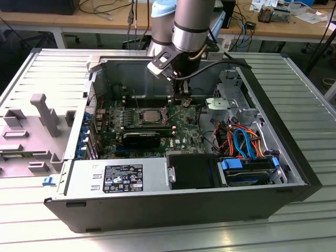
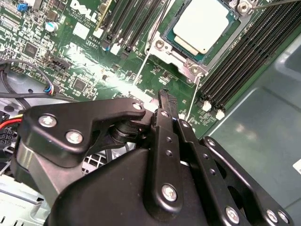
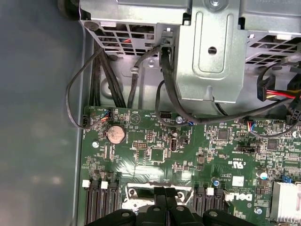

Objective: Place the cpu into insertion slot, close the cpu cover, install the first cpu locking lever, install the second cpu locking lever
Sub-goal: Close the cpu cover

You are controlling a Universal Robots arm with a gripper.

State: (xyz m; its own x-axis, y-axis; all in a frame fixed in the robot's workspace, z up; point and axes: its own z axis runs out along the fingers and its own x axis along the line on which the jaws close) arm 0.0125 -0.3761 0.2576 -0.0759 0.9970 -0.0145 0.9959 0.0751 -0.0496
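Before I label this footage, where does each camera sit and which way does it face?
Exterior view: off the arm, above the open case, looking down in; arm and gripper show.
Second wrist view: on the arm, looking past the gripper at the cpu.
First wrist view: on the arm, looking past the gripper at board and drive cage.
Shared: gripper in all; cpu in exterior and second wrist views.

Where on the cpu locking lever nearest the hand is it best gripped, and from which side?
Probably near its free end, the part of the locking lever closest to the hand. Come from above, pinching across the thin rod: it is a bare straight wire running out from the socket corner by the cpu.
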